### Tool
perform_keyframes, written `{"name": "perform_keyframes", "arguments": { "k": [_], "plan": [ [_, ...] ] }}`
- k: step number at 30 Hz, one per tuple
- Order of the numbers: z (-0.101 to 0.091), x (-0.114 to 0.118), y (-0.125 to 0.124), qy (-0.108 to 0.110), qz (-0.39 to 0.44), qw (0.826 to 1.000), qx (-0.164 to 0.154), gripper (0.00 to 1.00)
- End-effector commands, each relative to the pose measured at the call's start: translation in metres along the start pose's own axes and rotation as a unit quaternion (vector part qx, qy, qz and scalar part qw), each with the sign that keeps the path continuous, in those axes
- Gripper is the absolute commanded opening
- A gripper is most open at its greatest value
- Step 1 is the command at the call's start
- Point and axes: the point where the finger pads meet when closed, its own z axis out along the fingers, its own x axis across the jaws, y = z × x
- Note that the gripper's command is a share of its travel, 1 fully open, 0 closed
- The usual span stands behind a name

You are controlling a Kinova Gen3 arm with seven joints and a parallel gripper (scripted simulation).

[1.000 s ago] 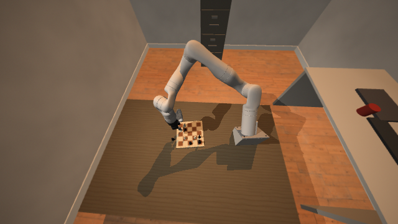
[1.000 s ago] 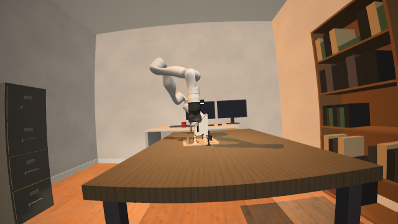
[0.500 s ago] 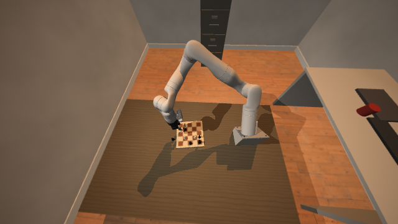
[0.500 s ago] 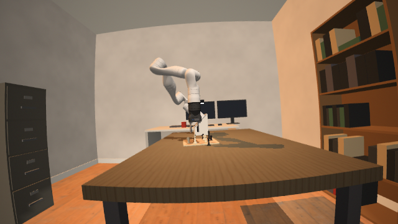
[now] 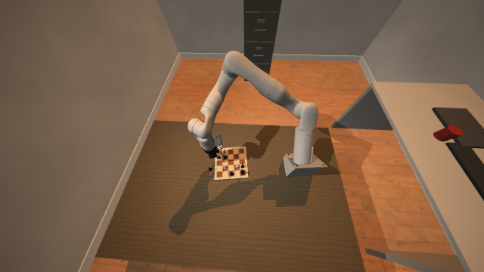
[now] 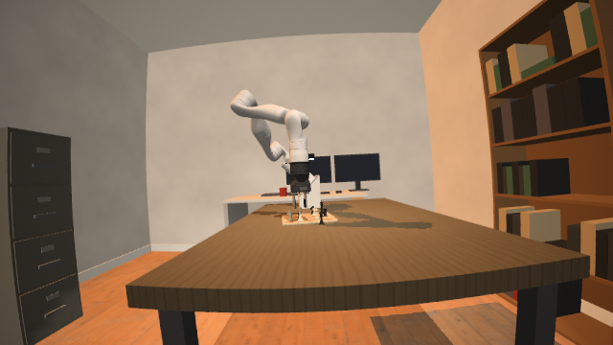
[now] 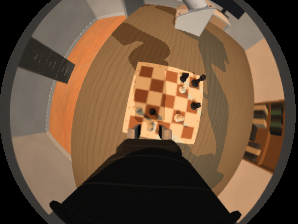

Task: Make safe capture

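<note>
The small chessboard (image 5: pixel 231 163) lies on the brown table, to the left of the arm's base; it also shows in the wrist view (image 7: pixel 166 102). It holds several black and white pieces, among them black ones at the far right (image 7: pixel 192 79) and a white one (image 7: pixel 178 117). My gripper (image 5: pixel 220 153) points down over the board's left corner and is open. In the wrist view its fingers stand on either side of a pale piece at the board's near edge. A small black piece (image 5: pixel 210 168) is on the table just left of the board.
The arm's base (image 5: pixel 302 164) stands right of the board. A desk with a red cup (image 5: pixel 448 133) runs along the right wall. A filing cabinet (image 5: pixel 262 34) stands at the back, and bookshelves (image 6: pixel 546 120) line one side of the room.
</note>
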Motion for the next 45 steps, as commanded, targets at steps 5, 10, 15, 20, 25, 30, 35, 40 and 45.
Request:
{"name": "perform_keyframes", "arguments": {
  "k": [5, 10, 15, 20, 25, 30, 35, 40, 45],
  "plan": [
    [0.018, 0.001, -0.002, 0.000, -0.001, 1.000, 0.003, 0.79],
    [0.024, 0.001, -0.002, 0.000, -0.001, 1.000, 0.003, 0.79],
    [0.025, 0.001, -0.002, 0.000, -0.001, 1.000, 0.003, 0.79],
    [0.025, 0.001, -0.002, 0.000, -0.001, 1.000, 0.003, 0.79],
    [0.025, 0.001, -0.002, 0.000, -0.001, 1.000, 0.003, 0.79],
    [0.025, 0.001, -0.002, 0.000, -0.001, 1.000, 0.003, 0.79],
    [0.025, 0.001, -0.002, 0.000, -0.001, 1.000, 0.003, 0.79],
    [0.025, 0.001, -0.002, 0.000, -0.001, 1.000, 0.003, 0.79],
    [0.025, 0.001, -0.002, 0.000, -0.001, 1.000, 0.003, 0.79]
  ]
}}
